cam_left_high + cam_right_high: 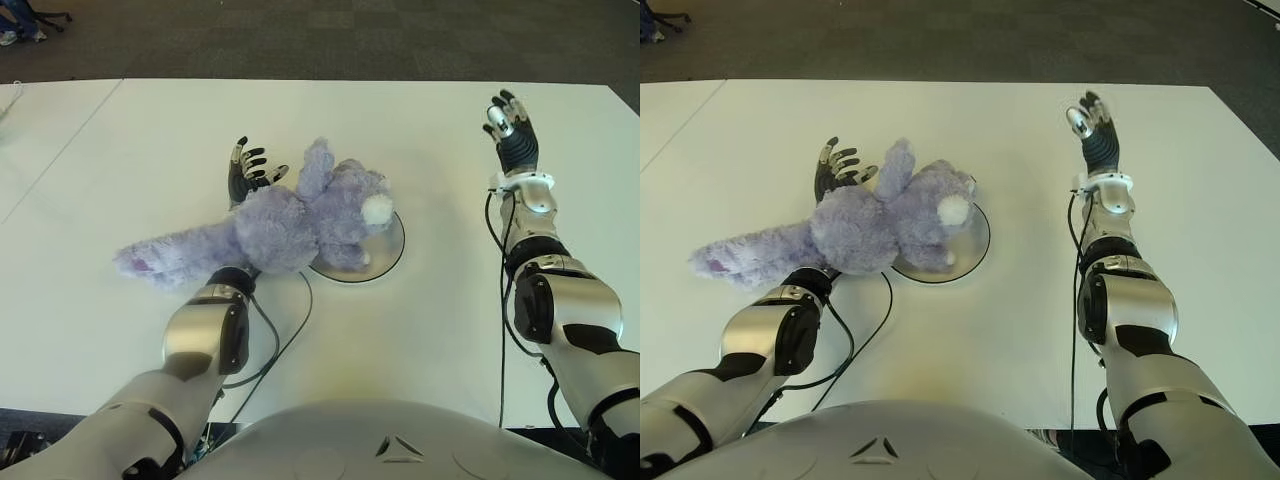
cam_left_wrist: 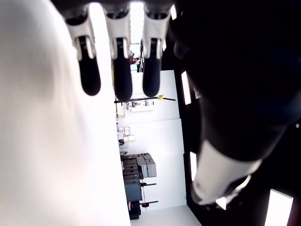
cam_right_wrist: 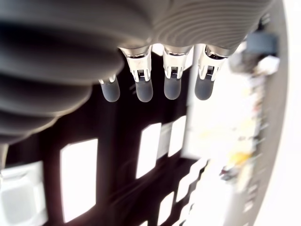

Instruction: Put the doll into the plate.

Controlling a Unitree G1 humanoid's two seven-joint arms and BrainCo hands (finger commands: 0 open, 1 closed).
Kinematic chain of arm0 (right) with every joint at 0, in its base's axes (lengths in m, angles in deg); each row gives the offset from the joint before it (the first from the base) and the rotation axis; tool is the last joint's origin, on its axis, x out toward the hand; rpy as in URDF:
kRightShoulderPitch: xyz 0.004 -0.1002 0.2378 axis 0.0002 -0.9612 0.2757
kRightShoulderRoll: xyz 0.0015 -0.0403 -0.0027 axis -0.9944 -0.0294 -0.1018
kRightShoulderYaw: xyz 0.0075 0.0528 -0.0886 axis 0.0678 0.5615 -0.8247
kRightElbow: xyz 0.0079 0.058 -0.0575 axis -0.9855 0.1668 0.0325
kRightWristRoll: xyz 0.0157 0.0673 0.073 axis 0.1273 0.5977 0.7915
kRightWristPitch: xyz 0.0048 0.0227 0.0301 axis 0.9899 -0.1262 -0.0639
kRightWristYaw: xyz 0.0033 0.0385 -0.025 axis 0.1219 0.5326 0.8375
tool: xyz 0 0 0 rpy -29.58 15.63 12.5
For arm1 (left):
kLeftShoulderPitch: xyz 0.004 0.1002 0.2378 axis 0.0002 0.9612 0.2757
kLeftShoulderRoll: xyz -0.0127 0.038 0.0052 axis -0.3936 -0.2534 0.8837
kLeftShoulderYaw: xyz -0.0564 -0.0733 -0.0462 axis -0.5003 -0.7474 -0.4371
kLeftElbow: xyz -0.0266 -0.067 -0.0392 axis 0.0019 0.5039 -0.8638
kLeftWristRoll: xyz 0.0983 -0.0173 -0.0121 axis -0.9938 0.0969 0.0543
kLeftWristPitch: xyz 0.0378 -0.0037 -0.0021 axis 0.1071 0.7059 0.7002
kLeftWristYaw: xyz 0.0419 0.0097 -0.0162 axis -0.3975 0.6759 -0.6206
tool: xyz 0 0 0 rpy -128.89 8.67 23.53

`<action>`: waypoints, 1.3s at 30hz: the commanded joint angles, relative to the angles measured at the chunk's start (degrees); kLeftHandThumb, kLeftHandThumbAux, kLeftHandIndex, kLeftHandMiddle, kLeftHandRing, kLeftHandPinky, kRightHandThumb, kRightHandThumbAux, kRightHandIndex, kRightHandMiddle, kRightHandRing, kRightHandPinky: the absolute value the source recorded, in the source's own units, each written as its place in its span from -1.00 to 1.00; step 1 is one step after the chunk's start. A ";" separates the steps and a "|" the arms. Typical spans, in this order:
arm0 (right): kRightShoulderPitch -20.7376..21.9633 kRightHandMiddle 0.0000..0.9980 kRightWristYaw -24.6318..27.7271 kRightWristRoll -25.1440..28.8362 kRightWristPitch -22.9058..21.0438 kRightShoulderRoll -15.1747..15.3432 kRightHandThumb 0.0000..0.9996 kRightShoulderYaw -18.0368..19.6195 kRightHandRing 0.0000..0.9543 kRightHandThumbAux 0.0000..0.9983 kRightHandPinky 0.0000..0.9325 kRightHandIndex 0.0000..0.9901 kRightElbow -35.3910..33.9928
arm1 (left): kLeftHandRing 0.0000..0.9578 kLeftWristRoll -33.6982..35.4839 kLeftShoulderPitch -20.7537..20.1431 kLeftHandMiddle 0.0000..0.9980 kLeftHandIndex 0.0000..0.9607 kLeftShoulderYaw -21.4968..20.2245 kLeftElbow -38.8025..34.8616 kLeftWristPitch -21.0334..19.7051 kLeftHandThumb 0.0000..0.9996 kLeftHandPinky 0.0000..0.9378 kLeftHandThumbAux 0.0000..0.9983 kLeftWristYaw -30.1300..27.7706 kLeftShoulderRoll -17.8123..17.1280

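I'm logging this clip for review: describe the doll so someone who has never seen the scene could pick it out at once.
On the white table, look just left of centre, where a round silver plate lies. The doll sprawls with its rump over the plate and its ears trailing left, across the left robot hand. It is the only fluffy lavender thing there.

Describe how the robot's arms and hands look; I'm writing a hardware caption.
Both arms have glossy silver shells with black joints and black cables running alongside. The left hand and right hand are black with silver finger segments and dark rubbery fingertips.
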 commanded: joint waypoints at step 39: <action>-5.60 -0.85 -17.49 -12.33 -8.07 -8.28 -1.00 0.82 -0.85 0.47 -0.77 -0.88 4.70 | -0.39 -0.11 11.49 -0.46 -0.78 0.31 7.67 -7.41 -0.96 -0.34 0.78 -0.45 3.09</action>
